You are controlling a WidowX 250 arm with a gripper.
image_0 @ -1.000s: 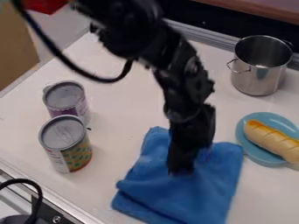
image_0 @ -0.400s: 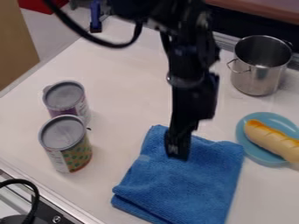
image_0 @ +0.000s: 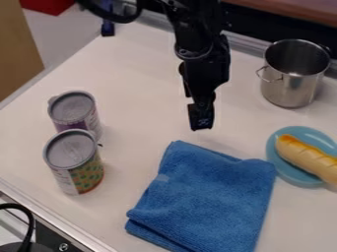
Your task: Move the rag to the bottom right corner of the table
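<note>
The black gripper (image_0: pixel 201 120) hangs over the upper middle of the table, a little above the rag's top edge in the view and apart from it. Whether it is open or shut is unclear from this angle. The blue rag (image_0: pixel 207 199) lies folded and flat on the white table (image_0: pixel 135 78), in the lower middle of the view, its right corner close to the blue plate.
Two cans, one purple (image_0: pixel 74 110) and one with a green and yellow label (image_0: pixel 76 165), stand at the left. A steel pot (image_0: pixel 289 86) is at the upper right. The blue plate (image_0: pixel 284 170) holds a bread roll (image_0: pixel 309 157) at the right edge.
The gripper has moved up and back, off the rag toward the top of the view. The rag lies where it was, now uncovered.
</note>
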